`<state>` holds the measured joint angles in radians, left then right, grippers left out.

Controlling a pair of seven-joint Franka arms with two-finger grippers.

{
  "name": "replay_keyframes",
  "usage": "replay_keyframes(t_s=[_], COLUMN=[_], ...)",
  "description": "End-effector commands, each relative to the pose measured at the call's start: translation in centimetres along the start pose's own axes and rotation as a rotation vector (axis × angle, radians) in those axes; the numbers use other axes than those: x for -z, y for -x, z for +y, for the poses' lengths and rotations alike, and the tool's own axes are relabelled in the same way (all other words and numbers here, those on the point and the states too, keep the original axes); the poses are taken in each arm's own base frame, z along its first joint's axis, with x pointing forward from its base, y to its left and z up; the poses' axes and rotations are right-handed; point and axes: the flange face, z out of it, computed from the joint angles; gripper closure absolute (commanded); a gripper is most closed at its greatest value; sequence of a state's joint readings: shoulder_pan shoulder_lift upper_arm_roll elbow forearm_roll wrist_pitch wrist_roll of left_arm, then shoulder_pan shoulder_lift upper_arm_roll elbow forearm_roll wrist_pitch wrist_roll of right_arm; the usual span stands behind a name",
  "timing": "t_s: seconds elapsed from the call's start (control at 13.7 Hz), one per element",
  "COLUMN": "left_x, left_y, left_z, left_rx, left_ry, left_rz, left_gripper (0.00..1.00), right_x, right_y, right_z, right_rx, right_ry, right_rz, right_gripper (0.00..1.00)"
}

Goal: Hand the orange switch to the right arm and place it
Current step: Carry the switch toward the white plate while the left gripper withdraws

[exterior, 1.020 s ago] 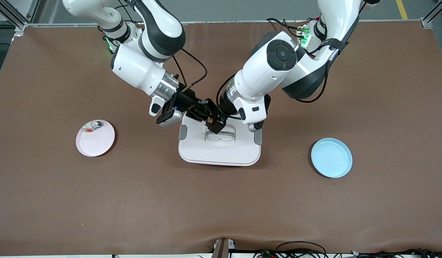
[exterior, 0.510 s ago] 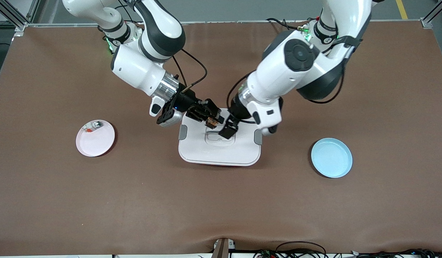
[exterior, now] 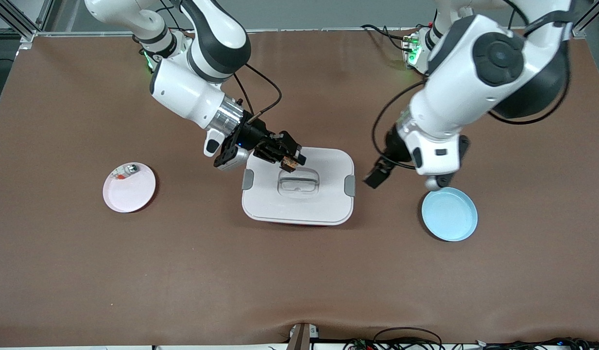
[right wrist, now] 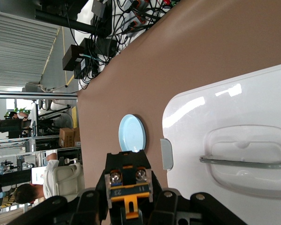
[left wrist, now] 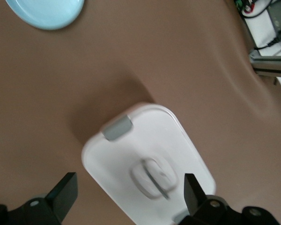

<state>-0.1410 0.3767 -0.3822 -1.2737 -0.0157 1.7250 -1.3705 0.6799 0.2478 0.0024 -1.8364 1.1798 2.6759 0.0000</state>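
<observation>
Right end effector (exterior: 285,160) grasps orange switch (exterior: 290,164) over box (exterior: 299,204) edge; left end effector (exterior: 375,178) released over bare table

Two plates (exterior: 129,187) (exterior: 449,214), one lidded box (exterior: 298,186), one orange switch (exterior: 290,164).

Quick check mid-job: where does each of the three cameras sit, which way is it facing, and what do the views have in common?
Front view: high across the table, facing both bases; shows both white arms, the right gripper shut on the small black-and-orange switch over the white lidded box, the left gripper over bare mat.
Left wrist view: looks down past its open fingers at the box.
Right wrist view: looks along its own gripper and the switch.
Shared: the box and the round light-blue plate.
</observation>
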Motion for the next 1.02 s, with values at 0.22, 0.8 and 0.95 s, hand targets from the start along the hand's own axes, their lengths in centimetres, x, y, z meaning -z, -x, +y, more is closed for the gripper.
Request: replay_keyframes(t_s=[0.22,0.8,0.95], left_x=[3.3,8.6,9.8], left_y=[-7.7,-18.4,-19.8], left_z=[-5.8,-12.6,-14.2], left_rx=[-0.213,-0.532,-0.602], left_ry=[-0.212,-0.256,-0.266], left_rz=[0.173,0.182,0.177], left_gripper=[0.0,0.0,0.0], right_x=[1.1,6.4,7.6], right_y=[-0.6,-4.8,-5.3], right_z=[-2.1,-0.7,0.0], right_rx=[0.002,0.158,0.203], right_ry=[-0.017,0.136,0.197], right_rz=[-0.047,-0.197,-0.255], right_gripper=[1.0,1.0,1.0])
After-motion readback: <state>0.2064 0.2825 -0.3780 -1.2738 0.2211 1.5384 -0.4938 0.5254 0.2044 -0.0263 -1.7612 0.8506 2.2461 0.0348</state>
